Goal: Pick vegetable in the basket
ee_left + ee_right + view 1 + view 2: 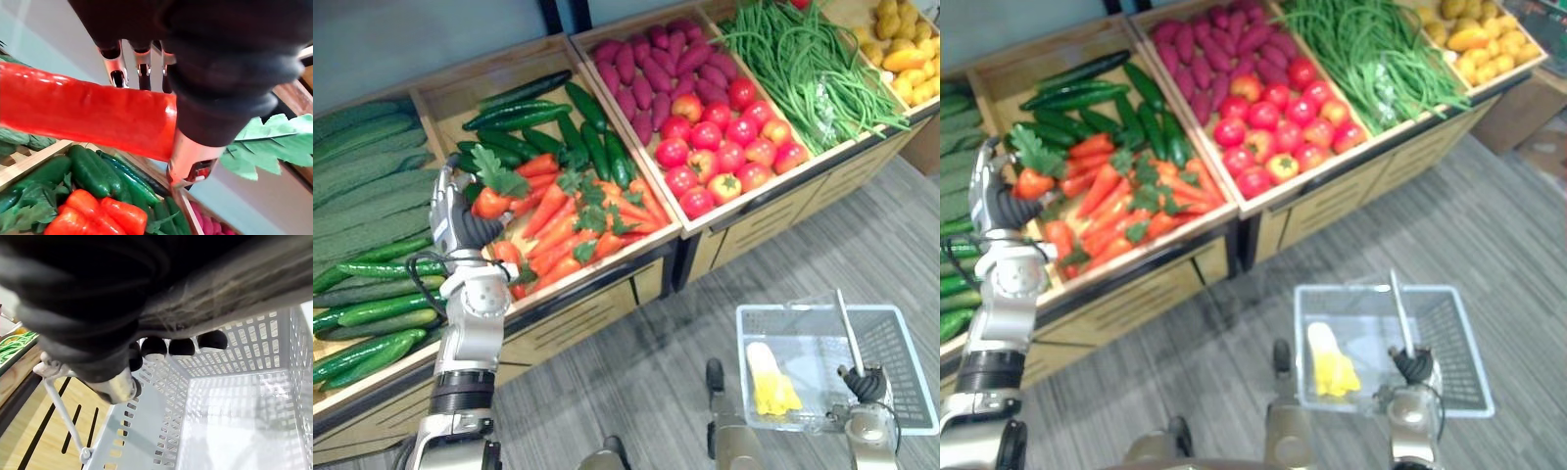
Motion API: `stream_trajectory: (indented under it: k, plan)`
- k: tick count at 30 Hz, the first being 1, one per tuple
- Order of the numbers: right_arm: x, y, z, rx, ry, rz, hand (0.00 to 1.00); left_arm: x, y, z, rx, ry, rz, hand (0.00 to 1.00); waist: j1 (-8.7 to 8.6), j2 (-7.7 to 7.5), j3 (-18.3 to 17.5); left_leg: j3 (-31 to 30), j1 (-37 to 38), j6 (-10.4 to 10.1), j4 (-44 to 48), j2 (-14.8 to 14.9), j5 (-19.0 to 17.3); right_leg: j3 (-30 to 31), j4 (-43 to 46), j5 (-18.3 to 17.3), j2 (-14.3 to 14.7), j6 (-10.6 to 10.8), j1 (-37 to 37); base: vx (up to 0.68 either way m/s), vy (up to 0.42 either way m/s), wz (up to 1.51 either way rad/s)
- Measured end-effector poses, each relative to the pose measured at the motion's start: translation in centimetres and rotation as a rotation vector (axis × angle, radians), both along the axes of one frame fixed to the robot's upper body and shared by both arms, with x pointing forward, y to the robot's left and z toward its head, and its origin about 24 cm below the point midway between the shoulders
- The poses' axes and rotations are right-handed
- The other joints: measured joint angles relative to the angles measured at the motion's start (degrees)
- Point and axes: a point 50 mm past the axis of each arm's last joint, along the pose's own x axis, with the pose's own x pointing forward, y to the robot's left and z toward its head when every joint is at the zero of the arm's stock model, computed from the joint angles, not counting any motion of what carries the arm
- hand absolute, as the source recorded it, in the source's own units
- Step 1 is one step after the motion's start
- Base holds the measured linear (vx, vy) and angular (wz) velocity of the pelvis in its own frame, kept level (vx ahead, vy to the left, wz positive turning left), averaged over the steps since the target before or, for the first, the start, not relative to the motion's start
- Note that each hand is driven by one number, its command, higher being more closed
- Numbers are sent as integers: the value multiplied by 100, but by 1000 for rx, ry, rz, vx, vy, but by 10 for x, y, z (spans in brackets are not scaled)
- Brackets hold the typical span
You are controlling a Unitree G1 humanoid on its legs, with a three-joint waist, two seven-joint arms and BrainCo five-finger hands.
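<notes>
Nearest of all, the white basket (901, 343) is held by its thin handle (847, 328), with the right hand (862, 384) closed round it and the dark fingertips (182, 346) curled under; one yellow item (771, 382) is seen lying inside. Up at the stall, a carrot (489, 203) is gripped in the left hand (456, 221), the fingers wrapped round the orange body near its leafy top (494, 168), and it is held clear above the heap of carrots (578, 220) in the wooden crate (445, 98). So the pick looks done, and the carry is judged to be the step in hand. Basket and carrot are well apart (the stall's front edge lies between them), so a smooth swing across and down is called for. The grip should be firm, the crate's front rim cleared and the basket held level. The fingers should be opened only once the carrot is low inside, beside the yellow item.
</notes>
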Motion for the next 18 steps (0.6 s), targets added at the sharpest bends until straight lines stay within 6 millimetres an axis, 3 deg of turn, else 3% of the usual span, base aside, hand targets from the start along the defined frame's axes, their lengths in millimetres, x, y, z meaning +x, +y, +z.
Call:
stream_trajectory:
  k: [9,18]
  plan:
    - [2,1,-5,16,22,-4,100,-6,-25,12,-45,-105,-93,100,8,15,-135,-53,10,0,18,-6,-1,-40,0,-8,-13,-7,42,0,0,0]
    - [10,5,-7,31,42,3,100,-6,-67,18,21,-119,-298,100,17,18,-177,-74,28,0,27,-5,-1,-89,0,-35,-19,-44,81,0,0,0]
